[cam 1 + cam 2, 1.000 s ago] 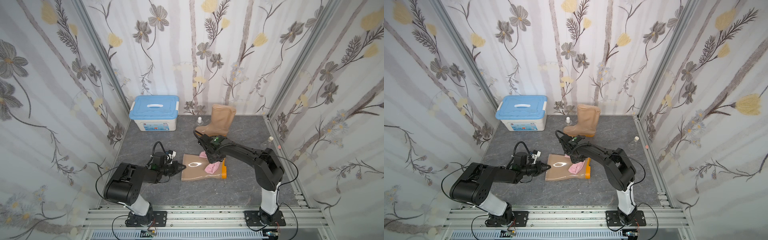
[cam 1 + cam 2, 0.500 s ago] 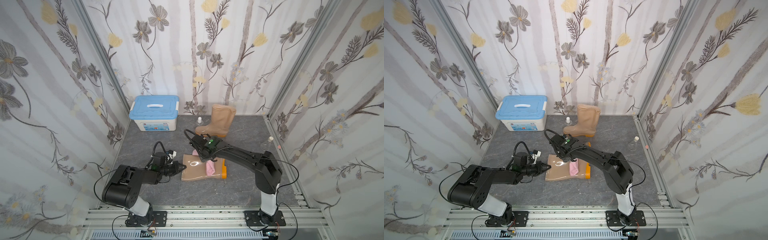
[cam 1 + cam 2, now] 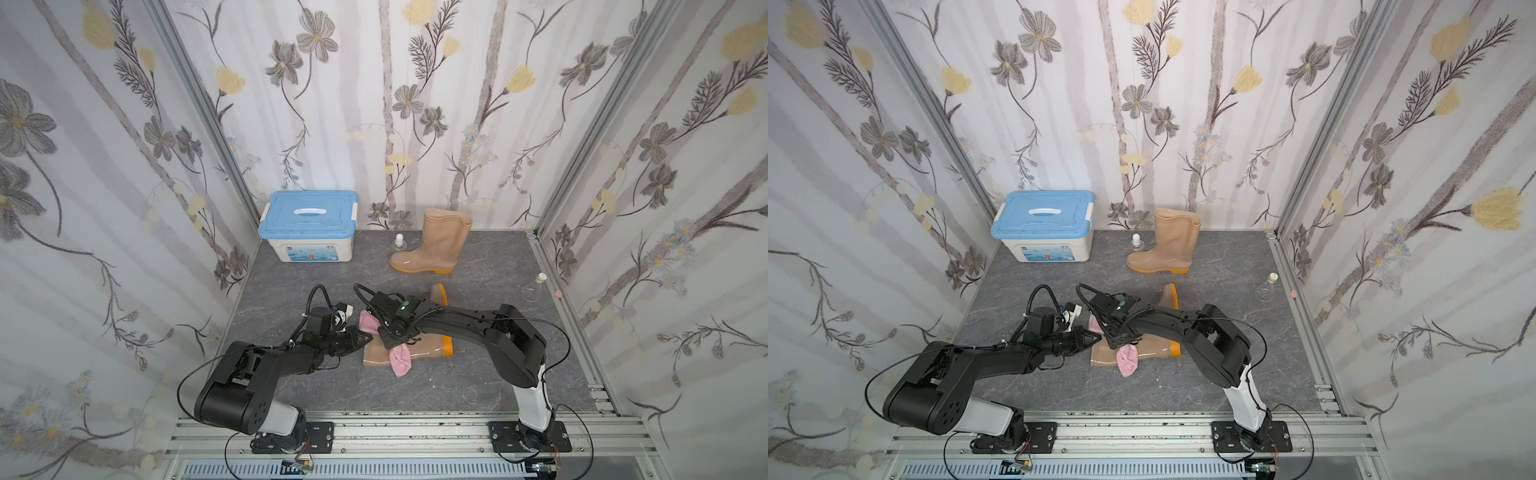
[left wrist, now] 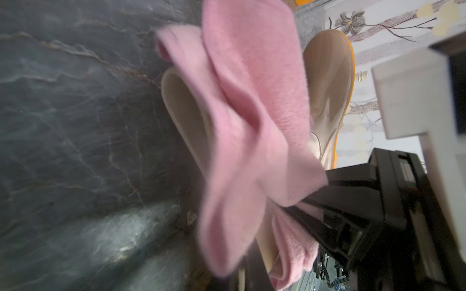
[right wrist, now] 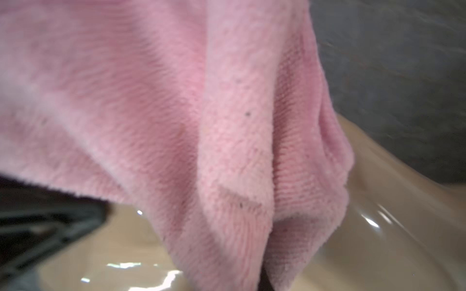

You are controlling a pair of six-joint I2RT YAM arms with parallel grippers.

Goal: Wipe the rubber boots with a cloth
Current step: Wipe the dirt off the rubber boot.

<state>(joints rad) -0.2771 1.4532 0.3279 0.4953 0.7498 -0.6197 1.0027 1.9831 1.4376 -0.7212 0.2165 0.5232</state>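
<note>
Wiping is happening on the lying boot [image 3: 428, 350], which is resting on its side on the tabletop [image 3: 415, 390] between the two arms. Its shaft mouth is facing the left arm [image 3: 291, 361] and its orange sole is sitting at the opposite end. The right arm [image 3: 457, 322] is reaching over the shaft, and the right jaws are clamping shut on the pink cloth [image 3: 400, 360]. That cloth is draping across the shaft, one end trailing onto the tabletop on the near side and the other bunching on the far side. The left jaws are sitting closed with their tip at the rim of the shaft mouth; whether they are pinching that rim or only pressing against it, I cannot tell. The upright boot [image 3: 440, 245] is standing well apart at the back, near the blue-lidded box [image 3: 307, 226]. To do this stroke well, the right arm should be pressing the cloth flat onto the glossy rubber rather than dragging a loose fold. It should also be sweeping lengthwise from mouth toward sole so the whole side is getting covered. The left arm should be bracing the boot firmly, since a slick shaft is likely to be sliding or rolling under a sideways pull.
</note>
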